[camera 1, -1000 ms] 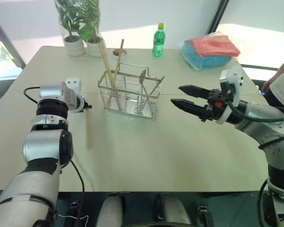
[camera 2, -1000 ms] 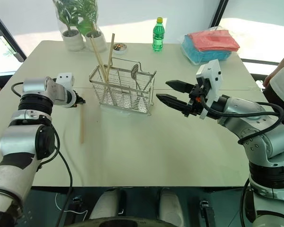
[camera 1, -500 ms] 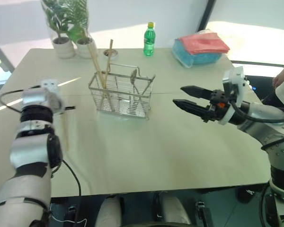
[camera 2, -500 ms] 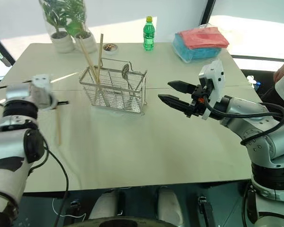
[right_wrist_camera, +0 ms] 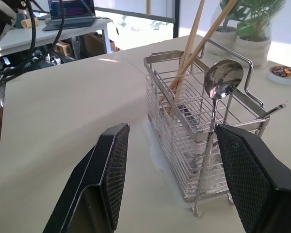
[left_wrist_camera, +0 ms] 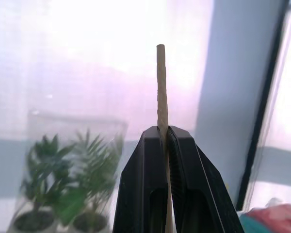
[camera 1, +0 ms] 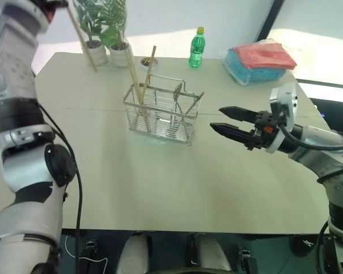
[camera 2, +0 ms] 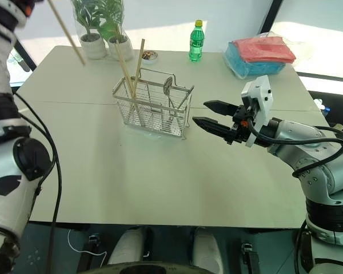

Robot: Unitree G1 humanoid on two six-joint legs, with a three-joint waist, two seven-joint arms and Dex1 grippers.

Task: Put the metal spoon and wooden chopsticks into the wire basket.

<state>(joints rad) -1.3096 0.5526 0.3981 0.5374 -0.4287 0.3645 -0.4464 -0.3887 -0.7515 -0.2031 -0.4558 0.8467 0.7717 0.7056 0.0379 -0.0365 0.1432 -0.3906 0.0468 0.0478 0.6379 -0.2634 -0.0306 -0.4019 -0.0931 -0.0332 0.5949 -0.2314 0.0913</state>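
Spoon [right_wrist_camera: 223, 77] and two chopsticks [camera 2: 132, 68] sit in the basket [camera 2: 151, 108], left gripper [left_wrist_camera: 163, 133] pinches the last chopstick [camera 2: 66, 29], right gripper [camera 2: 210, 114] gapes empty.

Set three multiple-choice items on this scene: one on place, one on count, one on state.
1. Where is the metal spoon?
A. On the table
B. Standing in the wire basket
C. In the right tool

2. How many wooden chopsticks stand in the basket?
A. Two
B. None
C. Five

3. What is the left tool doing?
A. Hanging open
B. Gripping the green bottle
C. Shut on a chopstick

Key: B, its bowl rises above the rim; A, two sticks lean inside; C, both fingers clamp the stick.
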